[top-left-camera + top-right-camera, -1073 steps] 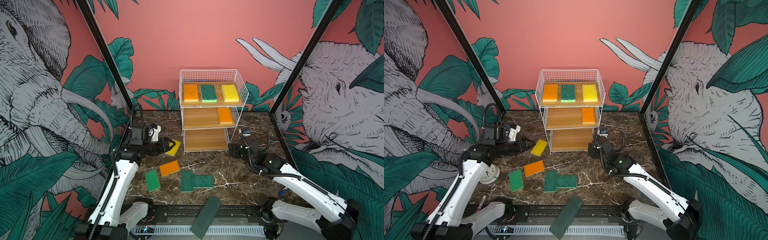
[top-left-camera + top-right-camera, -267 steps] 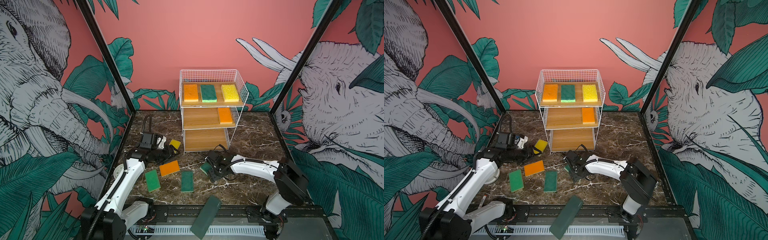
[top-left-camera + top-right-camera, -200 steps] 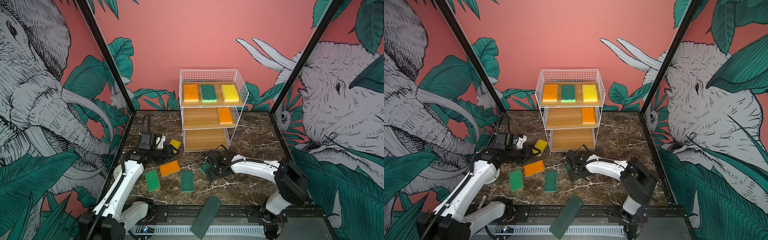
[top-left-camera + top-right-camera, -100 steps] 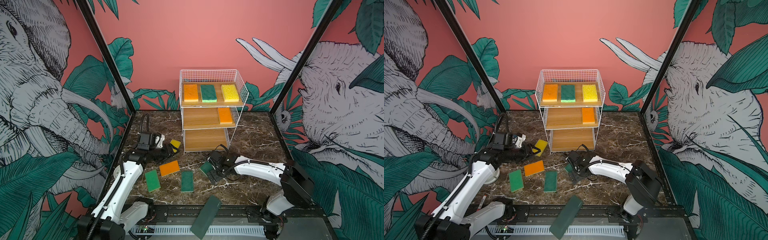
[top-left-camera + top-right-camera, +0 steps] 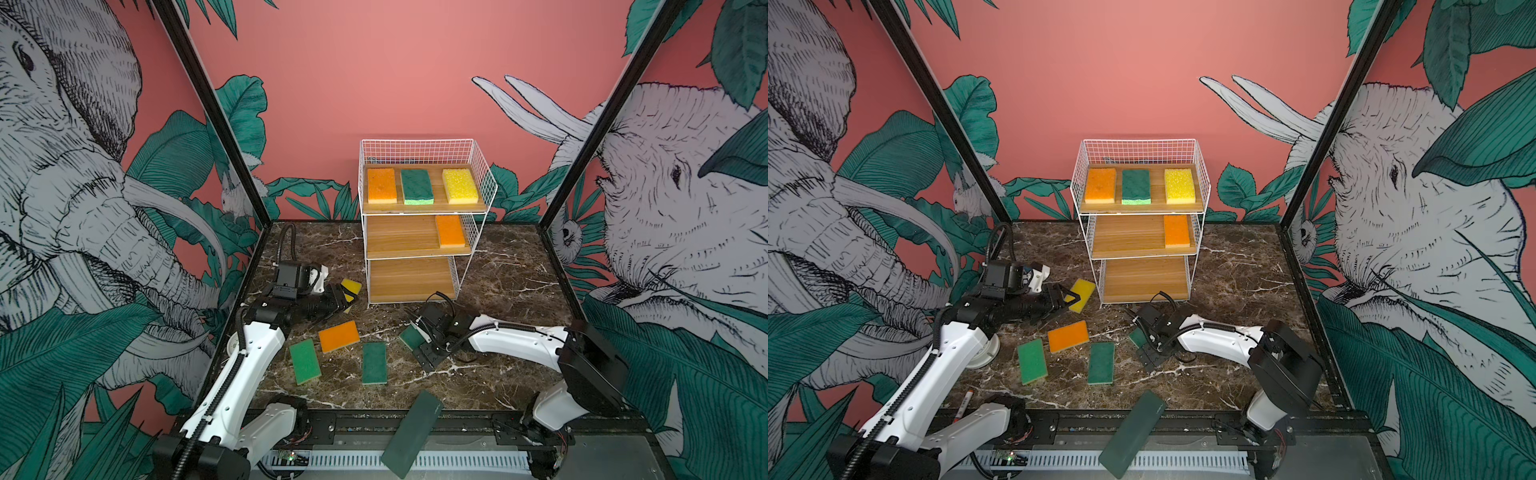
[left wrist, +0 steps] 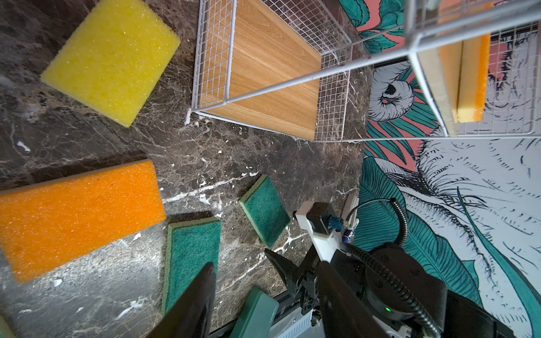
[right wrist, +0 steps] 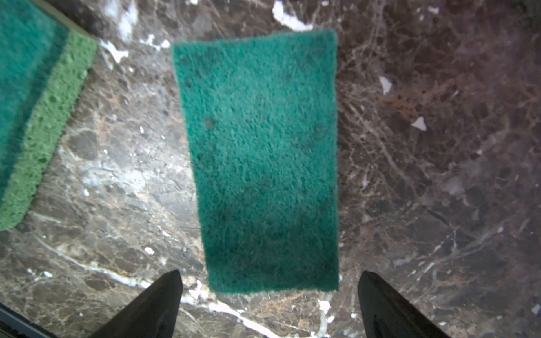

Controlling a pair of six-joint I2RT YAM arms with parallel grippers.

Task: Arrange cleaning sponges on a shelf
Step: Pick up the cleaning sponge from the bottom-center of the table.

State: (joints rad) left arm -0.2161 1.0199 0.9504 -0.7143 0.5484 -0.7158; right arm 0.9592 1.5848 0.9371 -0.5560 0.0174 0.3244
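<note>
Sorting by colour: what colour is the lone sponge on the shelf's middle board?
Orange top over pale yellow foam: the sponge shows best in a top view.

Sponges (image 5: 338,336) before shelf (image 5: 415,249)

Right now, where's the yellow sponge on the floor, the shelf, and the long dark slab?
yellow sponge (image 5: 1082,294), top view, middle of its top.
shelf (image 5: 409,277), top view, bare bottom board.
long dark slab (image 5: 412,439), top view, its middle.

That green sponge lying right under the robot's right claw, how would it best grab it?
Best from straight above, jaws closing across the two long edges of the green sponge. It lies flat on the marble table with bare stone along both long sides, and it is narrower than the gap of the open right gripper. The neighbouring sponge lies apart, so it probably won't interfere.
</note>
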